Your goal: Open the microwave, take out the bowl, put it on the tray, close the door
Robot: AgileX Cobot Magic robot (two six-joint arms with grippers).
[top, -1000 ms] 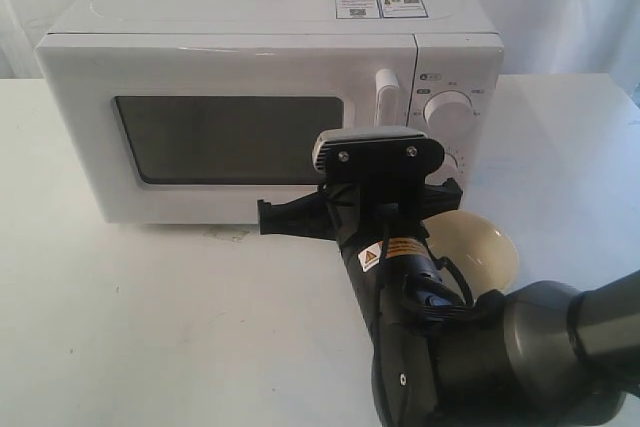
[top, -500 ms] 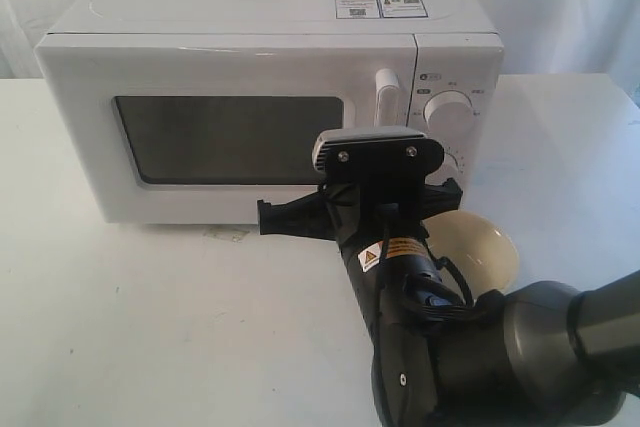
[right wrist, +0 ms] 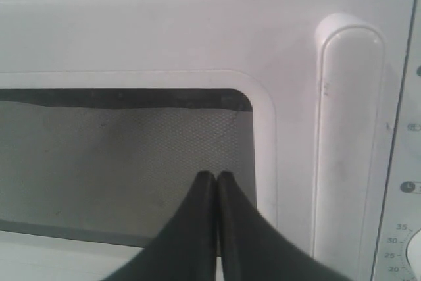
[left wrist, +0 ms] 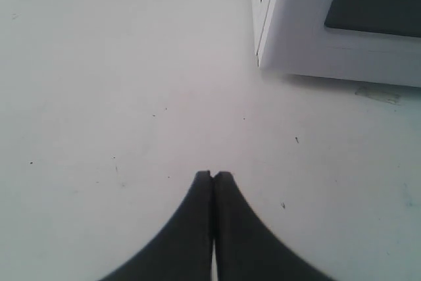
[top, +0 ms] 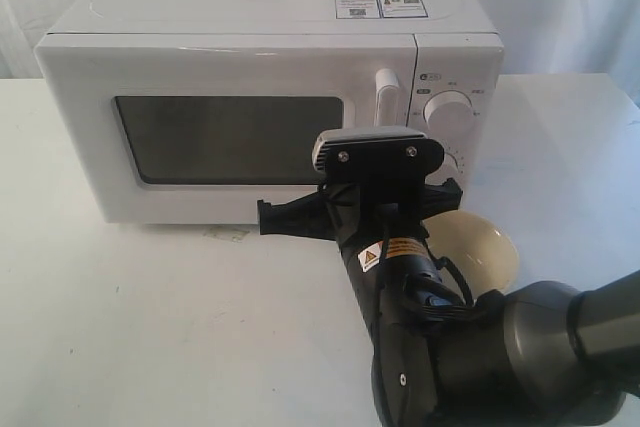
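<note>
The white microwave stands at the back of the table with its door shut and its bar handle upright. In the right wrist view, my right gripper is shut and empty, just in front of the dark window, with the handle close beside it. The cream-yellow bowl sits on the table below the knob panel, partly hidden by my right arm. My left gripper is shut and empty over bare table near the microwave's corner. No tray is in view.
The white tabletop stretches in front of the microwave. A small smudge lies on it near the door's lower edge. My right arm's bulky joint fills the lower right of the exterior view.
</note>
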